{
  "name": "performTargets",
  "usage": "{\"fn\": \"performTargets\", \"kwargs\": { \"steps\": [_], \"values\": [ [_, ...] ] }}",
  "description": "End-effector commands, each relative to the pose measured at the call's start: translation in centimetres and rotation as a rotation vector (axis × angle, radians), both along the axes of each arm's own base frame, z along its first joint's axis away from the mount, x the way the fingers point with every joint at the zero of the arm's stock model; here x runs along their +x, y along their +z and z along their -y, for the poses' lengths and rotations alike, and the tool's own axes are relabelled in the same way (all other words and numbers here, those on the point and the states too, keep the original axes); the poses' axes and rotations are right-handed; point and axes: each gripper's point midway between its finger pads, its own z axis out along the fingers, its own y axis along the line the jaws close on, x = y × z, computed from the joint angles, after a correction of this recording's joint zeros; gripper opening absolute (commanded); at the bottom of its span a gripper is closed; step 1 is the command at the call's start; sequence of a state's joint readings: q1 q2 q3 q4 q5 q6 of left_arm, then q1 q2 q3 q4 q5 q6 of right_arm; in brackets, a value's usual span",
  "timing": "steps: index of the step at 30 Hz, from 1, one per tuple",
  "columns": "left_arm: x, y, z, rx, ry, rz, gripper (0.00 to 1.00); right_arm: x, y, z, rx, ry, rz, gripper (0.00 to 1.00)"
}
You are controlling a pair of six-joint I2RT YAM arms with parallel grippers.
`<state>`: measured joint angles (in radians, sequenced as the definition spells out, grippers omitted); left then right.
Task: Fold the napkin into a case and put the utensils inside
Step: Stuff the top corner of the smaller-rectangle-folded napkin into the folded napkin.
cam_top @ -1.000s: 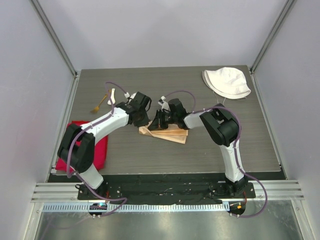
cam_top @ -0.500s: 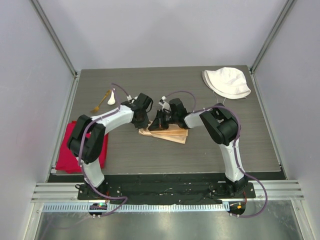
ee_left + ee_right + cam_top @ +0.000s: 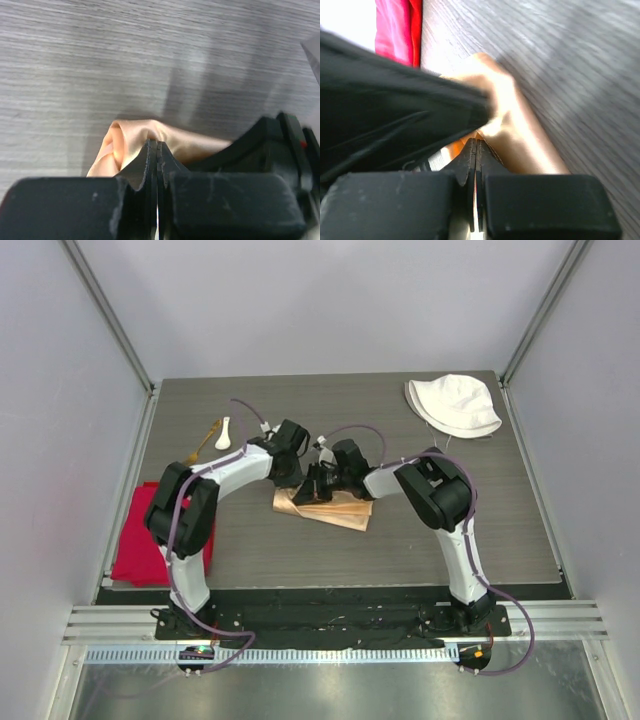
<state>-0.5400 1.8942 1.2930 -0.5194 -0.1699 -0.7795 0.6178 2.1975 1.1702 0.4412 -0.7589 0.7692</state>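
Observation:
The peach-orange napkin (image 3: pixel 330 508) lies folded into a layered rectangle in the middle of the table. Both grippers meet at its far left edge. My left gripper (image 3: pixel 292 478) is shut, with a bunched fold of the napkin (image 3: pixel 131 145) pinched at its tips (image 3: pixel 157 144). My right gripper (image 3: pixel 316 486) is shut too, its tips (image 3: pixel 477 143) closed on an edge of the napkin (image 3: pixel 520 130). The white spoon (image 3: pixel 222 434) and the gold fork (image 3: pixel 200 448) lie side by side at the far left, apart from both grippers.
A bright red cloth (image 3: pixel 138 540) lies at the table's left near corner, partly under the left arm. A white fabric hat (image 3: pixel 454 405) sits at the far right. In each wrist view the other gripper's black body crowds in close.
The left gripper has closed on the napkin's edge. The left arm's elbow has swung right, uncovering more red cloth. The napkin has shifted slightly left. The right gripper has stayed shut.

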Motion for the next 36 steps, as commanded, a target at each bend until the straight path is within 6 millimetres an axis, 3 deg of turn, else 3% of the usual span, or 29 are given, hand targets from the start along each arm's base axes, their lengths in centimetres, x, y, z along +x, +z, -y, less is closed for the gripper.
{"fn": "performTargets", "kwargs": {
  "steps": [1, 3, 6, 12, 14, 21, 25, 36],
  "values": [
    [0.7, 7.3, -0.6, -0.065, 0.007, 0.181, 0.04, 1.9, 3.7, 0.3, 0.024, -0.014, 0.054, 0.01],
    [0.1, 10.4, -1.1, -0.101, 0.019, 0.249, 0.09, 2.1, 4.8, 0.4, 0.036, -0.016, 0.069, 0.01],
    [-1.5, 11.8, -2.3, -0.099, 0.041, 0.255, 0.13, 2.3, 5.9, 0.8, 0.046, -0.029, 0.079, 0.01],
    [-5.0, 7.1, -3.2, -0.097, 0.054, 0.123, 0.06, 4.0, 6.9, 0.7, 0.063, -0.047, 0.104, 0.01],
    [-5.4, 6.0, -3.3, -0.093, 0.051, 0.103, 0.04, 4.4, 6.0, 0.5, 0.034, -0.042, 0.104, 0.01],
    [-3.6, 5.4, -3.2, -0.059, 0.052, 0.129, 0.03, 5.3, 3.3, 0.1, -0.013, -0.041, 0.078, 0.01],
    [-3.2, 4.4, -2.8, -0.057, 0.045, 0.115, 0.02, 4.4, 1.6, -0.1, -0.031, -0.026, 0.052, 0.01],
    [-3.0, 0.5, -2.8, -0.017, 0.053, 0.055, 0.01, 2.4, 0.8, -0.6, -0.05, -0.009, 0.047, 0.01]
  ]
}}
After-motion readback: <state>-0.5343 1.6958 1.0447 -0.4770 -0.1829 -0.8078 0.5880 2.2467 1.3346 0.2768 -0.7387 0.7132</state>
